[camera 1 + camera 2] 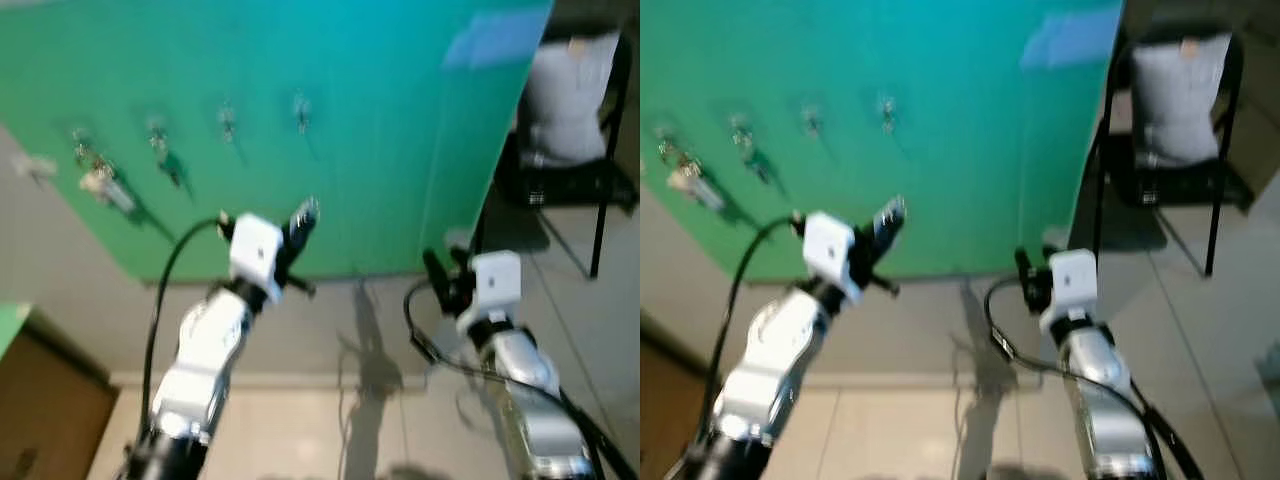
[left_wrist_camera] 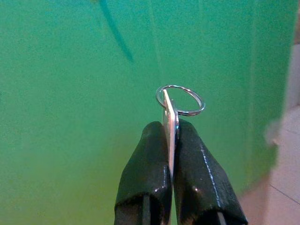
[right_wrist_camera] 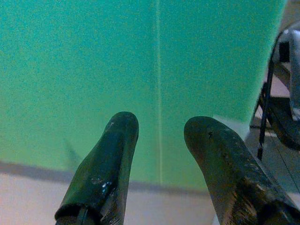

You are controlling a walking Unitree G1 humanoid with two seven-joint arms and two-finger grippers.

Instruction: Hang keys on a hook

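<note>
My left gripper (image 1: pixel 304 216) is raised toward the green wall panel (image 1: pixel 330 90) and is shut on a flat silver key (image 2: pixel 169 117) whose round key ring (image 2: pixel 180 100) sticks out past the fingertips. A row of small metal hooks (image 1: pixel 228 120) runs across the panel above and left of the gripper; the leftmost hook carries hanging keys (image 1: pixel 102 185). The gripper is below the hooks and apart from them. My right gripper (image 3: pixel 159 129) stands open and empty lower down, facing the panel's bottom edge.
A black chair (image 1: pixel 575 170) with a white cushion stands at the right past the panel's edge. Pale tiled floor (image 1: pixel 330 430) lies below. A brown box (image 1: pixel 45 410) sits at the lower left.
</note>
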